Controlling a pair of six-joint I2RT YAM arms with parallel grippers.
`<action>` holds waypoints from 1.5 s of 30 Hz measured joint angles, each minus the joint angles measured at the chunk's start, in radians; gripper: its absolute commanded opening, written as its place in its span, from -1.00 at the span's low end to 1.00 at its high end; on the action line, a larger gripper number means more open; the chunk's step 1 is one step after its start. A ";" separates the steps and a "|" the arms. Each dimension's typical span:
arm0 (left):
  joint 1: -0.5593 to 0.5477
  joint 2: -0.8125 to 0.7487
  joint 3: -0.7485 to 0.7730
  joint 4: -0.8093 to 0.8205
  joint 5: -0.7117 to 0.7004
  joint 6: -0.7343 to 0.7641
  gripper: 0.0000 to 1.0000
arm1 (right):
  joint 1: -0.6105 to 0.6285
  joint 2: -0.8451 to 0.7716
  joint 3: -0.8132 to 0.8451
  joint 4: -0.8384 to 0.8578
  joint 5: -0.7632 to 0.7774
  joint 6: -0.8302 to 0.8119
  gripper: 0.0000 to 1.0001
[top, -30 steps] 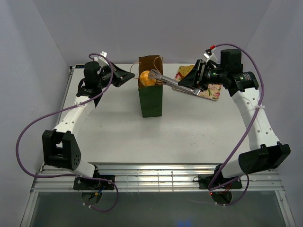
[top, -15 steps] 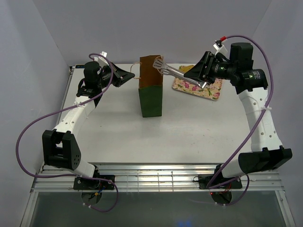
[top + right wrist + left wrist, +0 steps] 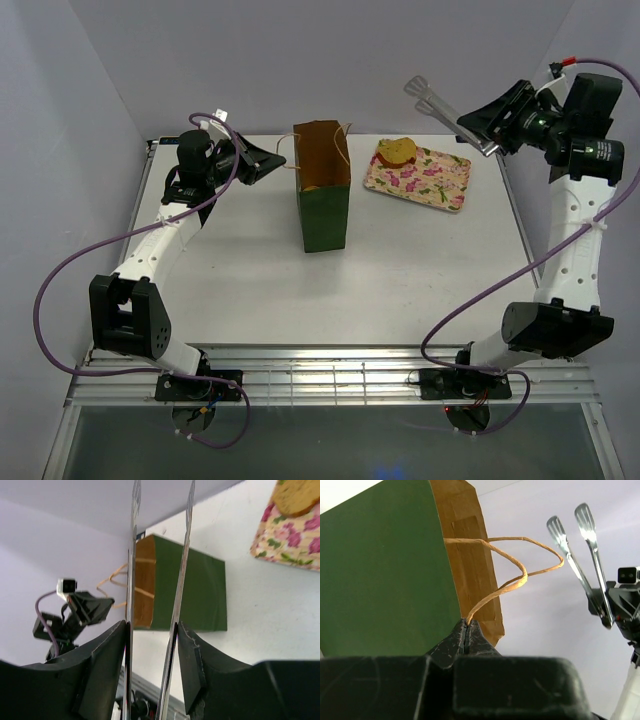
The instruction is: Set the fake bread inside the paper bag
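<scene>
- Currently the paper bag (image 3: 326, 210) stands upright near the middle of the surface (image 3: 420, 270), top open, green outside, brown inside.
- Left hand (image 3: 268, 160) sits just left of the bag's top edge, jaws pinched fully together on one tan loop handle (image 3: 523, 576); the left wrist view shows the cord running out from between the tips.
- Right hand (image 3: 487, 128) is raised high at the far right, well above the surface and apart from the bag.
- It is clamped narrow on a pair of metal tongs (image 3: 432, 100), one finger against each tong arm.
- Tongs point up and to the left, tips slightly apart with nothing between them.
- One bread piece (image 3: 396, 150), golden-brown, lies on the far left corner of the floral tray (image 3: 440, 185).
- Tray lies flat on the surface to the right of the bag, not touching it.
- What lies at the bottom of the bag is a round yellow-orange thing.
</scene>
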 measured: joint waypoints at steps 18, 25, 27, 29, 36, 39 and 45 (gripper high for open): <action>0.000 0.000 0.000 0.004 0.035 -0.024 -1.00 | -0.146 0.224 -0.420 0.310 -0.013 0.180 -0.03; 0.000 0.008 0.000 0.005 0.039 -0.028 -1.00 | -0.146 0.293 -0.476 0.435 -0.023 0.238 -0.03; 0.000 0.012 0.000 0.006 0.039 -0.031 -1.00 | -0.146 0.313 -0.477 0.462 -0.026 0.246 -0.03; 0.000 0.014 0.000 0.005 0.039 -0.034 -1.00 | -0.146 0.336 -0.477 0.489 -0.031 0.252 -0.04; 0.000 0.015 0.000 0.006 0.039 -0.034 -1.00 | -0.146 0.432 -0.476 0.552 -0.041 0.251 -0.04; 0.000 0.015 0.000 0.006 0.038 -0.034 -1.00 | -0.146 0.462 -0.475 0.566 -0.041 0.248 -0.05; 0.000 0.026 0.000 0.008 0.038 -0.034 -1.00 | -0.146 0.513 -0.468 0.644 -0.056 0.253 -0.06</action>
